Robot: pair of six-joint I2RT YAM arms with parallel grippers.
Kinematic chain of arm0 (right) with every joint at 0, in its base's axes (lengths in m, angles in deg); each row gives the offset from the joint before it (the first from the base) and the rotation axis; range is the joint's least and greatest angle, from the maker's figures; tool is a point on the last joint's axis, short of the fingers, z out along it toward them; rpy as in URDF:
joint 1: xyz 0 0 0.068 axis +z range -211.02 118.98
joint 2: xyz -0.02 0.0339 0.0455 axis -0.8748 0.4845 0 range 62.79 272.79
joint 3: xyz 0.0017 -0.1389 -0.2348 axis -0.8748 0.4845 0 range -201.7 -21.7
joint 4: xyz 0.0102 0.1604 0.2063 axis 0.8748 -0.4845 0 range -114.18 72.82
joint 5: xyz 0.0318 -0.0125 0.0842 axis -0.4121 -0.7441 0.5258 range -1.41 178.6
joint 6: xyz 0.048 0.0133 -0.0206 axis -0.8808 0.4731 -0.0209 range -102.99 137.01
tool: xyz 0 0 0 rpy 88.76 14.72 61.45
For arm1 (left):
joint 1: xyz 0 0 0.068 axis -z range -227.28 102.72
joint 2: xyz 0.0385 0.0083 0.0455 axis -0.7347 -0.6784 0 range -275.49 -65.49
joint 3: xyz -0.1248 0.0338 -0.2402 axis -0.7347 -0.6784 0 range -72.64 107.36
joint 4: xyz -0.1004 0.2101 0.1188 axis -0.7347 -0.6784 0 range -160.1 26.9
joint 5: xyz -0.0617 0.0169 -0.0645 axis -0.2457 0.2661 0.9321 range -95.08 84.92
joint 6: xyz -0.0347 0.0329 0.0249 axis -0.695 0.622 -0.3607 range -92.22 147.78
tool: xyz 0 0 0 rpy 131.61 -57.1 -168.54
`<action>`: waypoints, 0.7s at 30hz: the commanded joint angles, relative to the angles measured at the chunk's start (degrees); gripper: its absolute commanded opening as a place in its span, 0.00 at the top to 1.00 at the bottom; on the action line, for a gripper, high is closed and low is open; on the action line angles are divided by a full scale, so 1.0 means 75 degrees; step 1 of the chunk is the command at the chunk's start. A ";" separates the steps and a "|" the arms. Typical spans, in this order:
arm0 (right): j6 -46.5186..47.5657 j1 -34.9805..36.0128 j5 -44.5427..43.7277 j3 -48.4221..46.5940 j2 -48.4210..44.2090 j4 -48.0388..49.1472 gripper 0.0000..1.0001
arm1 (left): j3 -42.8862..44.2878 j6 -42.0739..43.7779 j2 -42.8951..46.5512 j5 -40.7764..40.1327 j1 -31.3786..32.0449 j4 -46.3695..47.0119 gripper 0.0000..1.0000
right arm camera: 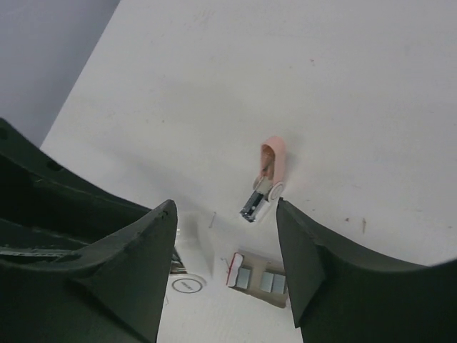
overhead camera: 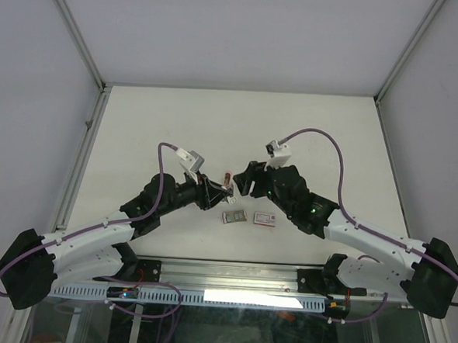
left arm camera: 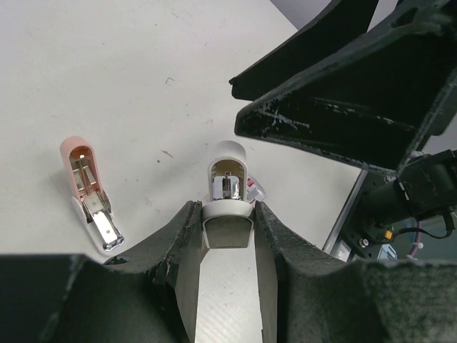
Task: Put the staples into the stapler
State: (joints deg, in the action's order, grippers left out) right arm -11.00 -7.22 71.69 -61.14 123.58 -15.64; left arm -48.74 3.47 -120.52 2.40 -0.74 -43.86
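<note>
My left gripper is shut on a small white stapler, which stands open with its metal channel showing between the fingers. A pink stapler lies open on the table beside it and also shows in the right wrist view. The grey tray of silvery staple strips lies just in front, with its white red-labelled box to its right. The tray also shows in the right wrist view. My right gripper is open and empty, above the table near the pink stapler.
The white table is walled by white panels with metal posts at the left and right. The right gripper's fingers are close beside the white stapler. A loose staple lies on the table.
</note>
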 commanded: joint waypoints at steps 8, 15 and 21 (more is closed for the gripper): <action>-0.0095 0.0360 0.0522 -0.0592 0.0762 0.0858 0.41 | 0.0085 0.0226 0.0086 -0.0239 0.0053 0.0399 1.00; -0.0519 0.0362 0.0332 -0.0403 0.0744 0.0492 0.52 | 0.0054 0.0227 0.0251 -0.0407 0.0060 0.0399 1.00; -0.0776 0.0341 0.0591 -0.0273 0.0761 0.0680 0.69 | 0.0005 0.0208 0.0348 -0.0419 0.0063 0.0444 1.00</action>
State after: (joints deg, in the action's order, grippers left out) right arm -14.72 -4.84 75.47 -62.84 129.92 -12.78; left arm -48.83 4.32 -119.95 0.59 -0.74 -44.71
